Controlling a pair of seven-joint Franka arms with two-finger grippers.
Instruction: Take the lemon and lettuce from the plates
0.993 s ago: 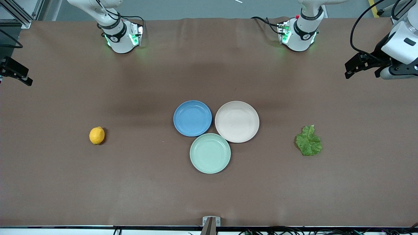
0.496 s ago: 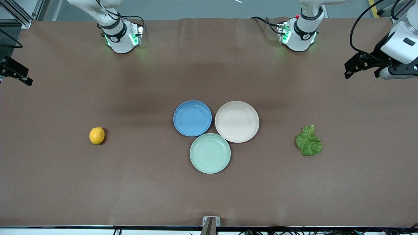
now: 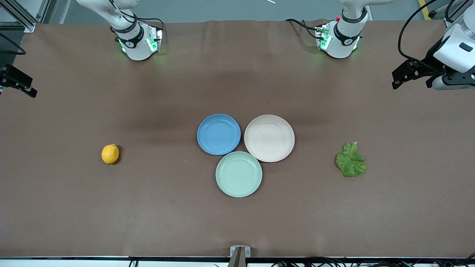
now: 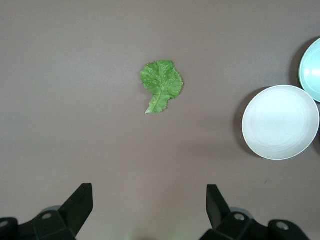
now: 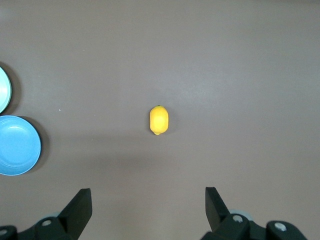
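On the brown bench (image 3: 237, 74), the lemon (image 3: 110, 154) lay bare toward the right arm's end and the lettuce (image 3: 350, 160) toward the left arm's end, both well apart from the blue plate (image 3: 218, 134) and cream plate (image 3: 269, 138), which sat empty and touching the mint plate (image 3: 238, 174); the picking had not begun. The left tool (image 4: 150, 212) hung open over the crinkled, veined leaf; the right tool (image 5: 148, 212) hung open over the smooth oval fruit.
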